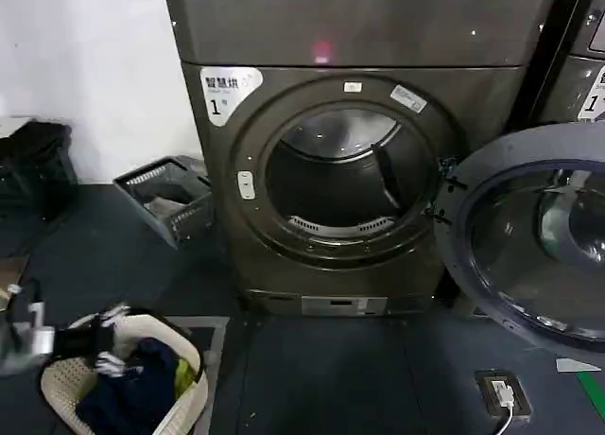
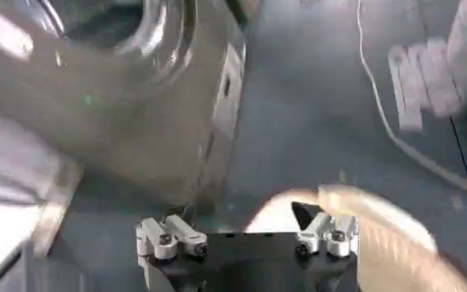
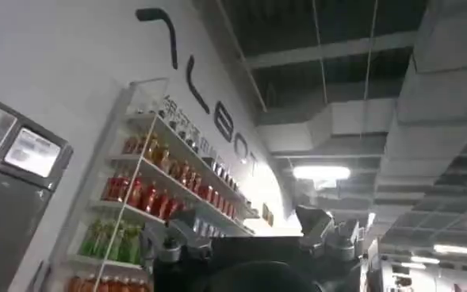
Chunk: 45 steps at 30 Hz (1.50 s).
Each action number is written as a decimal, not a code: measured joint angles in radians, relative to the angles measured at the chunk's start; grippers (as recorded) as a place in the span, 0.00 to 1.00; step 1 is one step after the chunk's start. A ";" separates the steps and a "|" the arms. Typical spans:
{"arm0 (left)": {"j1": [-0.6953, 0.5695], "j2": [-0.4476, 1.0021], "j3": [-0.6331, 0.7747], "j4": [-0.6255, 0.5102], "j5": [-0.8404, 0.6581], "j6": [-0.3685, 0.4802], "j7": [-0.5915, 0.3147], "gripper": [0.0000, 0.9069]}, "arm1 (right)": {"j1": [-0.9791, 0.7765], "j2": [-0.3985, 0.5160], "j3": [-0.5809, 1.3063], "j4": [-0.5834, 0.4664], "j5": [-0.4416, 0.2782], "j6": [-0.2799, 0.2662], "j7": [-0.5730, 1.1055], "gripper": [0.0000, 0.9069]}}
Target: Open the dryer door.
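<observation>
Door (image 1: pixel 529 236): swung fully open to the right of the dryer (image 1: pixel 354 151). Its grey inner side and dark glass face the head camera; it hangs from hinges at the right edge of the drum opening.

Drum opening (image 1: pixel 345 175): uncovered, with the metal drum inside in plain sight.

Left gripper (image 2: pixel 247 238): fingers spread wide apart, holding nothing. In the head view it sits low at the left edge (image 1: pixel 24 336), over the laundry basket (image 1: pixel 66 383), well apart from the door and left of the dryer. Its wrist view looks across the dark floor at the dryer's lower front corner, with a pale basket rim close by.

Right gripper (image 3: pixel 253 238): fingers apart, empty, pointing up toward a ceiling and wall shelves (image 3: pixel 162 206) of bottles, away from the door.

Labels: white sticker (image 1: pixel 227 90) at the dryer's upper left carries Chinese characters and a "1". A small pink light (image 1: pixel 322 50) glows on the top panel. A small white tag (image 1: pixel 407 98) sits on the ring at upper right; its print is too small to read.

Second machine (image 1: pixel 581 66): at the right edge, with a white sticker also showing a "1".

Wall lettering (image 3: pixel 209 103): large dark letters above the shelves, partly cut off, not readable whole.
</observation>
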 joint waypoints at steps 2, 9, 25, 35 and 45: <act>0.001 0.023 0.011 0.019 0.023 -0.010 0.014 1.00 | 0.007 0.000 -0.008 -0.001 -0.012 0.008 0.000 1.00; 0.000 0.074 0.030 0.062 0.083 -0.025 0.022 1.00 | 0.020 -0.001 -0.015 0.001 -0.023 0.014 0.001 1.00; -0.004 0.065 0.038 0.150 0.177 -0.093 0.045 1.00 | 0.005 -0.008 0.000 0.007 -0.030 0.040 -0.008 1.00; -0.018 0.061 0.032 0.160 0.196 -0.108 0.104 1.00 | -0.007 0.002 0.004 0.014 -0.034 0.039 -0.006 1.00; -0.018 0.057 0.027 0.166 0.219 -0.115 0.117 1.00 | -0.013 0.002 0.021 0.018 -0.033 0.034 -0.005 1.00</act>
